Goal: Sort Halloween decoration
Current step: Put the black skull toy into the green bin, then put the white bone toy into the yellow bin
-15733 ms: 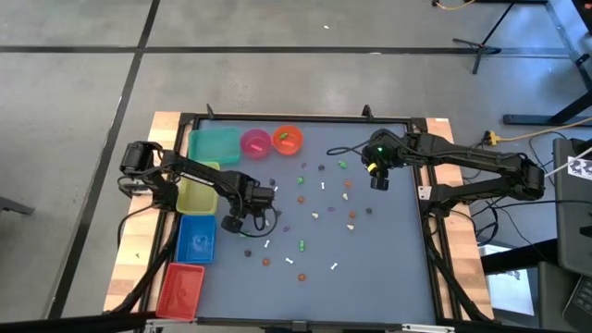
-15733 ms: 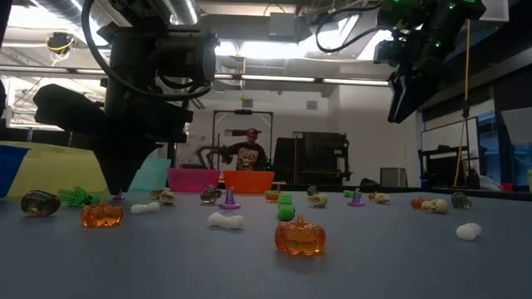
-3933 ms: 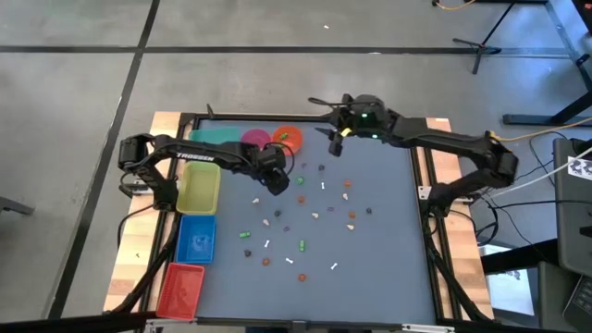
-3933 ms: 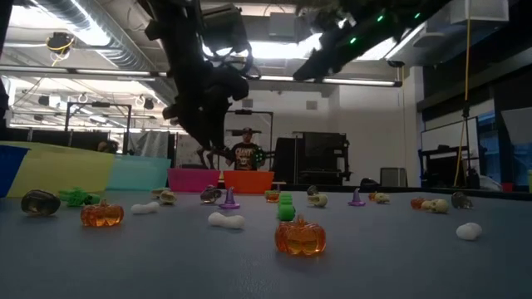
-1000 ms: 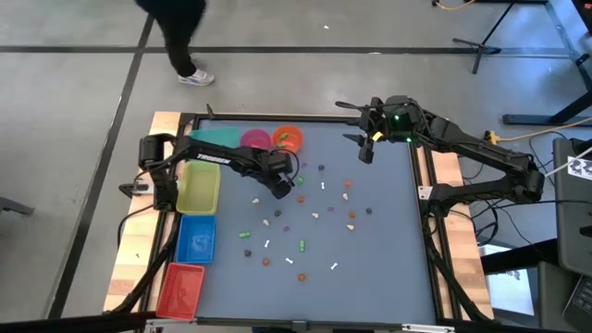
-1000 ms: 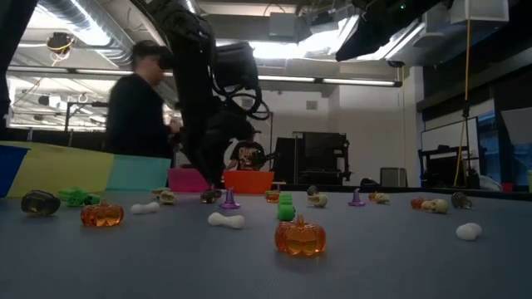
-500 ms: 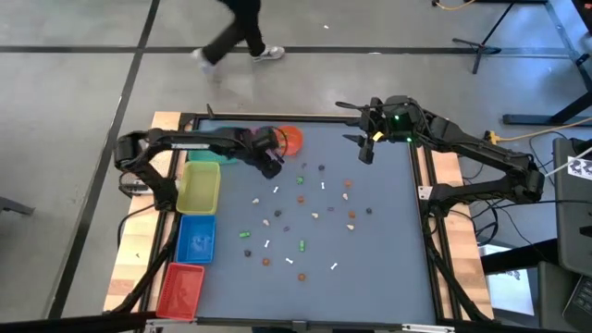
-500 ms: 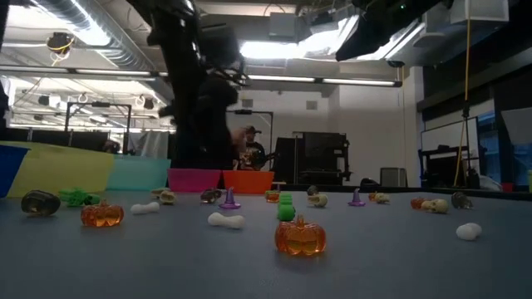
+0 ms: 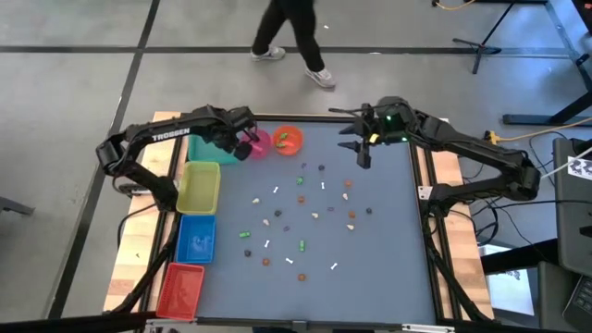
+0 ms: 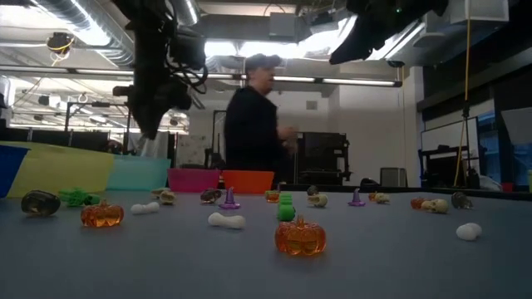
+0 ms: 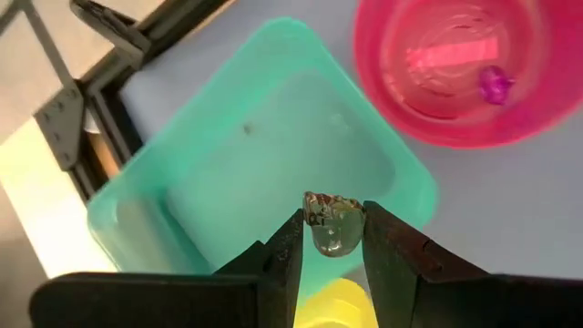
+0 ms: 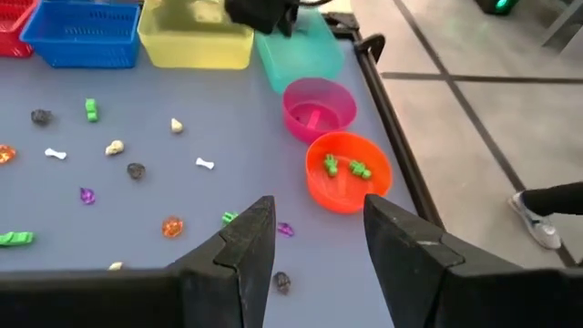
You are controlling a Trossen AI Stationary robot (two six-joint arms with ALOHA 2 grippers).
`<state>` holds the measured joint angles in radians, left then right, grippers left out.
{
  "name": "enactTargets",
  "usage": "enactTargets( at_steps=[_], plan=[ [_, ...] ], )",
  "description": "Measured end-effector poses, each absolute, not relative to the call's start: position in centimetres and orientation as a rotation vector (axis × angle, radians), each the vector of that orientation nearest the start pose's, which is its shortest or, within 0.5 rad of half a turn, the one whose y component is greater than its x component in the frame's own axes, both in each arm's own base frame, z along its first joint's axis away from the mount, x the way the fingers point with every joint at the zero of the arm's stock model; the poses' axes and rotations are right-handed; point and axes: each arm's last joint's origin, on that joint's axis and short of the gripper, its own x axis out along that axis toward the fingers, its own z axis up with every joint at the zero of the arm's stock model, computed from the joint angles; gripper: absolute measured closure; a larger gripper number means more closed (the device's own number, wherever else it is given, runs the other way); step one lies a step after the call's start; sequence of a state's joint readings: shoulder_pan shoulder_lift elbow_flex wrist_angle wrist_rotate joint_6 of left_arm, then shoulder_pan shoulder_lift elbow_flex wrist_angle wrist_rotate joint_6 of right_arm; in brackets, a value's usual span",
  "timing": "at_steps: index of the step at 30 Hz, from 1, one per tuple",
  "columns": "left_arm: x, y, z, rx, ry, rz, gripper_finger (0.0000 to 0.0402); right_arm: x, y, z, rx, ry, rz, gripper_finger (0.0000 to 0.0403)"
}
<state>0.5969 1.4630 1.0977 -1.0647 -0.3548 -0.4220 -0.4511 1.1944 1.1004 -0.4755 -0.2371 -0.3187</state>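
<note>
One trinket [image 11: 330, 223] — pinched in left gripper [image 11: 332, 239].

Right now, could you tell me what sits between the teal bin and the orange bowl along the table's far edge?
The pink bowl sits between the teal bin and the orange bowl, clearest in the right wrist view; it holds one small purple trinket.
</note>
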Motion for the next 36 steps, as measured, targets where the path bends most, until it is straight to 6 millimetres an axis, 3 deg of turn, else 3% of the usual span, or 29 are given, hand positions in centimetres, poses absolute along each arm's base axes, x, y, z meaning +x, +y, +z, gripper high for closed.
enactTargets(
  at_steps=[13, 27, 36],
  plan=[
    [20.1, 15.9, 24.1, -0.426, 1.295, 1.134, 0.0297, 25.1, -11.4, 30.9, -0.079, 0.659, -0.102, 0.0235],
    [20.1, 16.0, 24.1, -0.390, 1.320, 1.102, 0.0227, 25.2, -11.5, 30.8, -0.078, 0.662, -0.102, 0.0235],
    [20.5, 16.0, 24.1, -0.425, 1.279, 1.057, 0.0208, 25.2, -11.5, 30.8, -0.078, 0.663, -0.102, 0.0235]
  ],
)
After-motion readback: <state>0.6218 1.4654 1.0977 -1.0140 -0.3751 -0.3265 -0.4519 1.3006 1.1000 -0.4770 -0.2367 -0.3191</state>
